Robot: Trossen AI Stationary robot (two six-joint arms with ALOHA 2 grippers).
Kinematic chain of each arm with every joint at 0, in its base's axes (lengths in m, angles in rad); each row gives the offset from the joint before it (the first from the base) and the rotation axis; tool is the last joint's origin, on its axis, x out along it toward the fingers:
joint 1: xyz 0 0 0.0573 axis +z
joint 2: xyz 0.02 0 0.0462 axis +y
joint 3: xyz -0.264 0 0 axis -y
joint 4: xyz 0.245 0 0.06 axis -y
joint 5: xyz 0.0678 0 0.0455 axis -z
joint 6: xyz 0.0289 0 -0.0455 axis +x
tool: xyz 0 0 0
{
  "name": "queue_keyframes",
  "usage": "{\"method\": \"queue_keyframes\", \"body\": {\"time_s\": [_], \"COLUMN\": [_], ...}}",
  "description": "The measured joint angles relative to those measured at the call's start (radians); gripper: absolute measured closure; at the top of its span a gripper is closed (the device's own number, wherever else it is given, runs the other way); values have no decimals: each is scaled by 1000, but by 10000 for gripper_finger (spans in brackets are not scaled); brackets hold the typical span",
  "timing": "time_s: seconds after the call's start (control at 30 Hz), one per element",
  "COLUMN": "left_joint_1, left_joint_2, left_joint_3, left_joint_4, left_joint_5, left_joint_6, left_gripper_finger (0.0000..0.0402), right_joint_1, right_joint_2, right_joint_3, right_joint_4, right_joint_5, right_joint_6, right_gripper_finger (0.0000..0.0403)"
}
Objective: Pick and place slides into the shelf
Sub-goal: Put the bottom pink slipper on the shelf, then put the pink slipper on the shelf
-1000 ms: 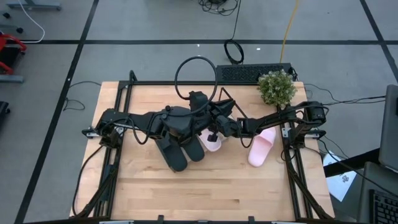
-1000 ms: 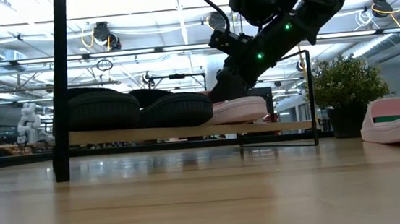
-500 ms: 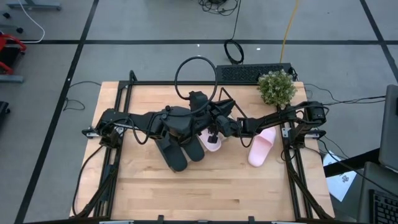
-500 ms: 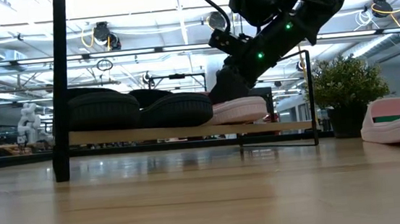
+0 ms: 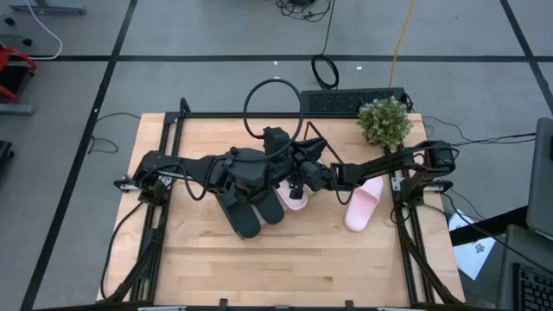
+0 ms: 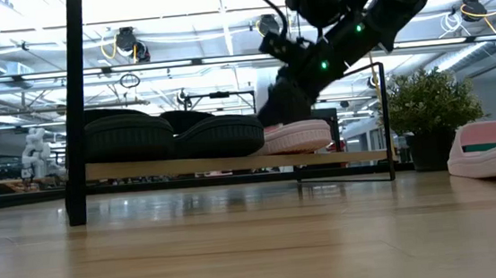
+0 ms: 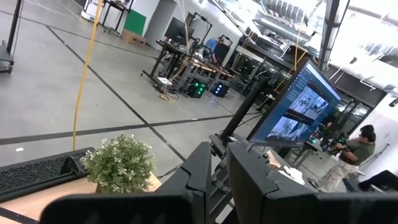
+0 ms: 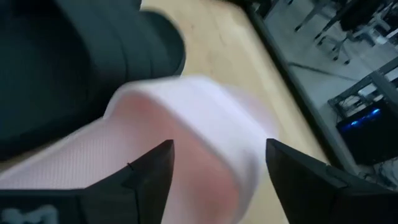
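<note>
On the shelf [image 6: 187,167] lie two black slides [image 6: 126,136] [image 6: 216,137] and one pink slide [image 6: 297,136], side by side on its board. My right gripper [image 8: 217,155] reaches in from the table's right, slanting down. It is open, with the far end of that pink slide [image 8: 186,124] between its fingers. A second pink slide [image 5: 363,207] lies on the tabletop at the right. My left gripper [image 7: 217,180] is shut on nothing, held high and level above the shelf [image 5: 281,138]. My right gripper stands open with one finger [image 8: 149,177] at each side of the pink slide's far end [image 8: 205,106]. I cannot tell whether either finger touches it. The slide lies flat on the shelf board.
A potted plant [image 5: 384,121] stands at the table's far right corner, with a keyboard [image 5: 354,101] beside it at the far edge. A black cable loop [image 5: 272,108] hangs over the far side of the shelf. Bare tabletop [image 5: 276,268] lies in front of the shelf.
In the low view my right gripper's body above the pink slide has tipped up a little. The pink slide has stayed flat on the shelf.
</note>
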Motion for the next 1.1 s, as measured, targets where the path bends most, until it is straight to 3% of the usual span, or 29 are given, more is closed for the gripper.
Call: {"method": "queue_keyframes", "body": {"time_s": [0.3,0.53,0.77,1.0,1.1], "left_joint_1": [6,6,6,6,6], "left_joint_2": [0,0,0,0,0], "left_joint_3": [0,0,0,0,0], "left_joint_4": [-1,-1,-3,-3,-2], "left_joint_5": [0,0,0,0,0], "left_joint_6": [0,6,6,6,1], "left_gripper_finger": [355,355,355,355,355], "right_joint_1": [0,46,114,142,150], "right_joint_2": [-95,-277,-508,-656,-696], "right_joint_3": [0,0,0,5,-3], "right_joint_4": [-12,-244,-755,-1288,-1468], "right_joint_5": [9,14,17,19,-53], "right_joint_6": [-23,-83,64,281,398], "right_gripper_finger": [127,124,124,124,124]}}
